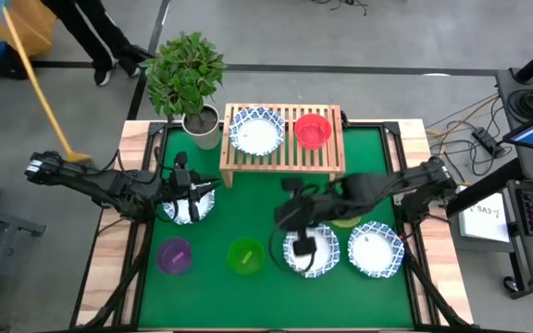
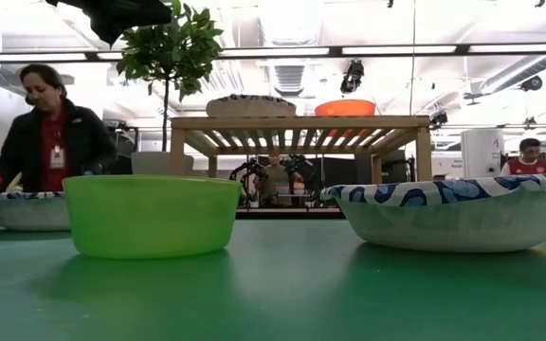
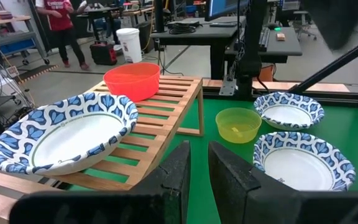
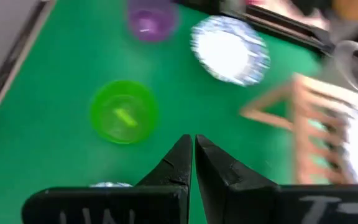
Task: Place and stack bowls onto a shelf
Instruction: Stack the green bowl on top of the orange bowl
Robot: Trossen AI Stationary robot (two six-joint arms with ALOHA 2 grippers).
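Observation:
The light-wood shelf (image 1: 281, 159) stands at the far side of the green mat and carries a white, blue-rimmed bowl (image 1: 255, 131) and the red bowl (image 1: 313, 129) on its slats. Three more blue-rimmed bowls rest on the mat (image 1: 188, 207) (image 1: 310, 251) (image 1: 375, 248). The purple bowl (image 1: 174, 255) and the green bowl (image 1: 245, 255) sit near the front. The yellow-green bowl (image 3: 238, 123) lies partly under my right arm. My left gripper (image 3: 197, 165) hovers shut over the left bowl. My right gripper (image 4: 192, 152), shut, hangs above the middle bowl.
A potted plant in a white pot (image 1: 202, 125) stands at the shelf's left end. A person (image 2: 50, 142) with a broom (image 1: 44, 102) is beyond the table's far-left corner. Bare mat lies between the shelf and the near bowls (image 1: 248, 208).

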